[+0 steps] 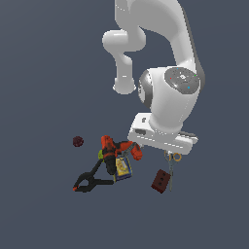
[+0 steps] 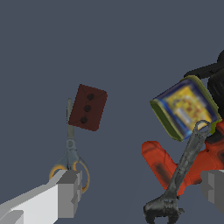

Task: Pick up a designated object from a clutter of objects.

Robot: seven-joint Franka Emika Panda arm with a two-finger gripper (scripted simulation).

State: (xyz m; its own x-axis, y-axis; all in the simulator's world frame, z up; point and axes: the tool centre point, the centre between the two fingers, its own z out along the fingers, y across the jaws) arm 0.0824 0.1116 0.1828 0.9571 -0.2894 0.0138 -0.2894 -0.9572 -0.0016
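The scissors [image 2: 70,141] lie flat, with thin grey blades and yellow-orange ring handles [image 2: 83,174]; their blade tip runs alongside the dark red block [image 2: 87,107]. In the exterior view the scissors [image 1: 171,170] sit just below the white hand. My gripper [image 2: 140,192] is open, jaws wide apart, hovering above the floor. One finger [image 2: 65,194] overlaps the scissors' handles; the other finger [image 2: 214,190] is over the drill [image 2: 164,164]. Nothing is held. In the exterior view the gripper [image 1: 163,144] hangs above the gap between the clutter and the block [image 1: 161,181].
A dark wrench [image 2: 186,168] lies across the red-orange drill [image 1: 120,148]. A blue-yellow meat tin [image 2: 186,108] leans by it, with a black clamp [image 1: 90,182] toward the exterior view's left. A dark red ball [image 1: 78,141] sits apart.
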